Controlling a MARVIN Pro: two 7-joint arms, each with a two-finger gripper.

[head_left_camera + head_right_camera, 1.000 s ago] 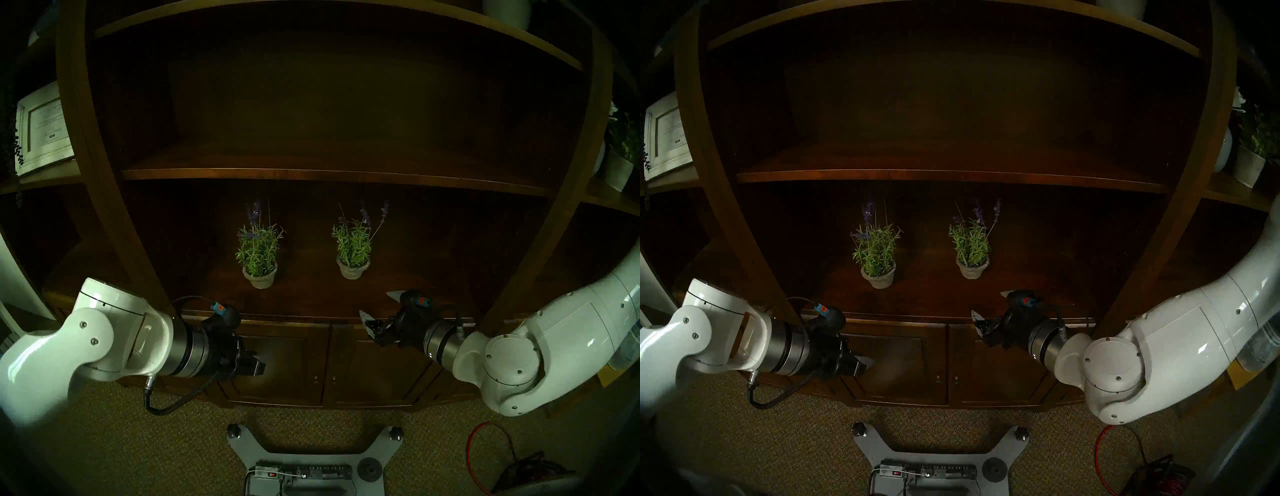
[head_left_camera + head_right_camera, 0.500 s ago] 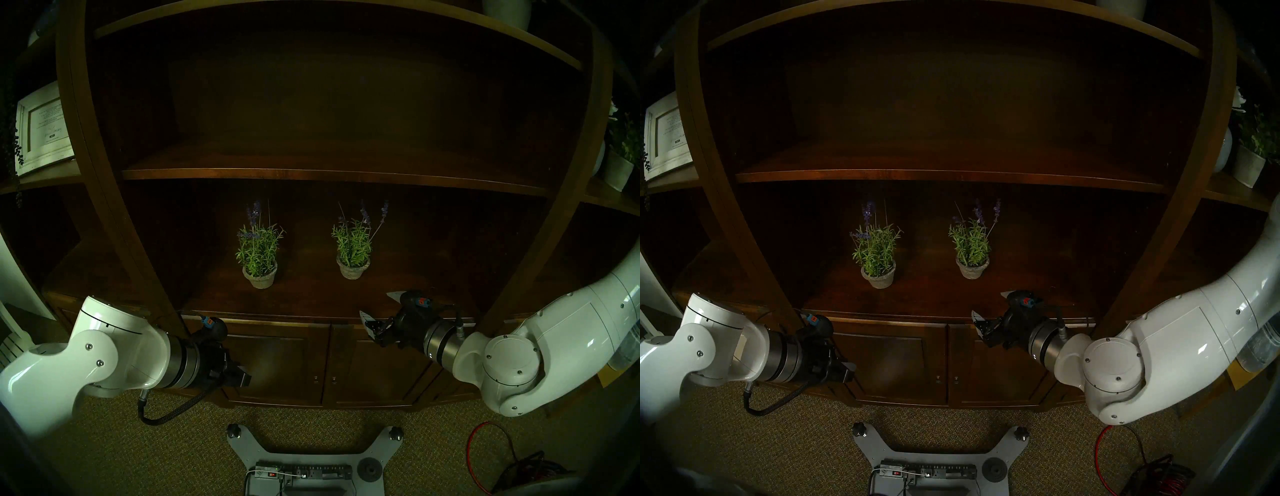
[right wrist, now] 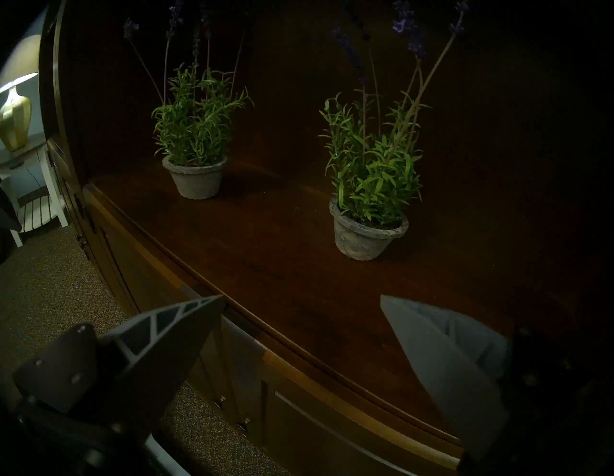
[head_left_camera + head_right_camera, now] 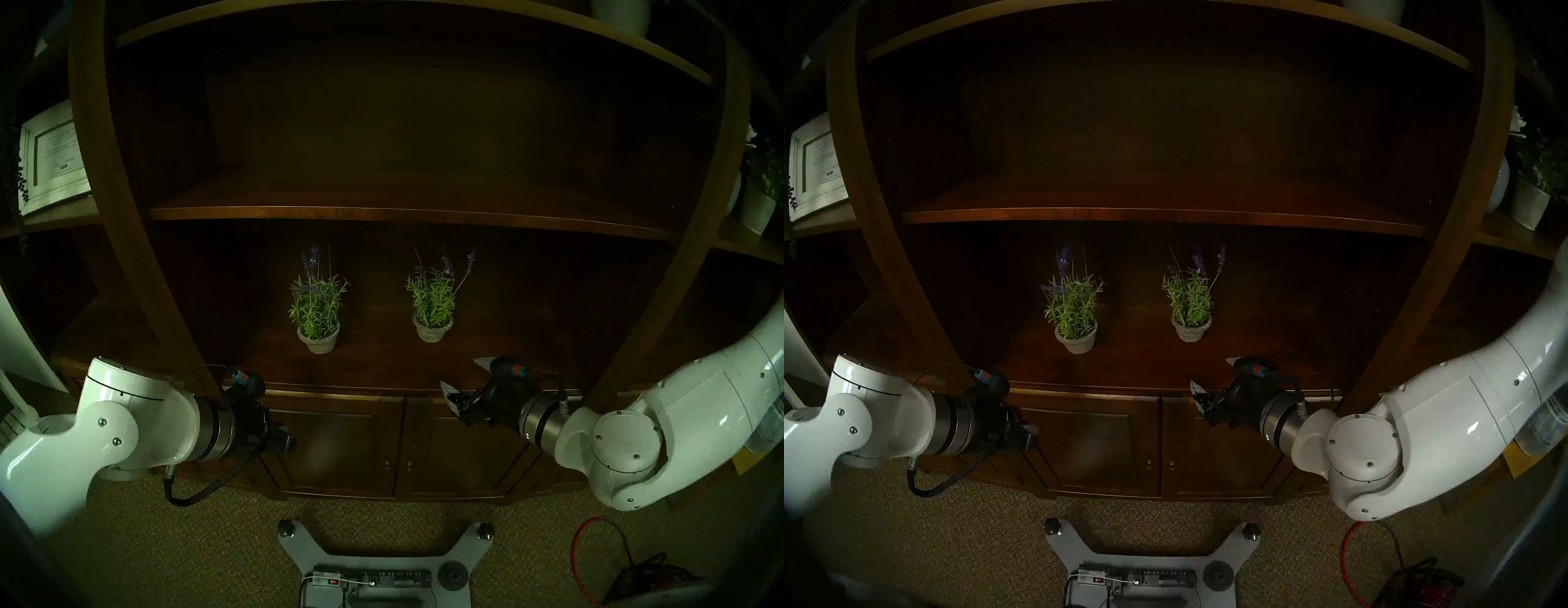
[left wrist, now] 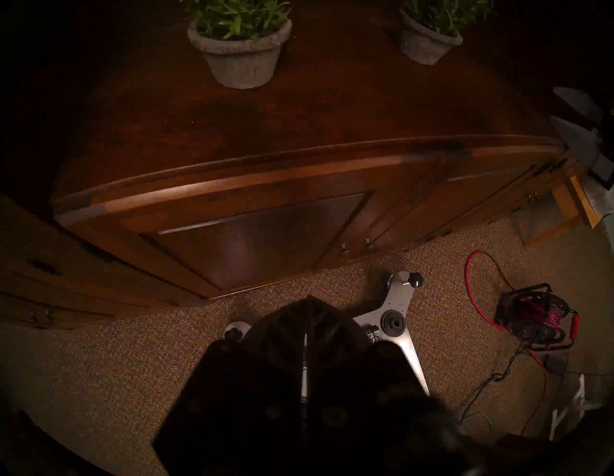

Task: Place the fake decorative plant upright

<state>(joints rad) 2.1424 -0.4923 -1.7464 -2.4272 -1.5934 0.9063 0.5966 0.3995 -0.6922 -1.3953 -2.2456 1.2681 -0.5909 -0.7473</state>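
the right claw (image 4: 460, 384) is hanging at the front edge of the wooden desk (image 4: 382, 369), its fingers spread wide apart and gripping nothing. the left claw (image 4: 285, 441) is hovering lower, in front of the cabinet doors (image 4: 403, 446), pressed together and empty. on the desk, two fake lavender plants are standing upright in grey pots, well apart: the left plant (image 4: 318, 314) and the right plant (image 4: 432, 310), neither touching a claw. a shelf (image 4: 382, 212) is running above them, in dim light. below, speckled carpet (image 4: 169, 552) is carrying a red cable reel (image 5: 535, 319).
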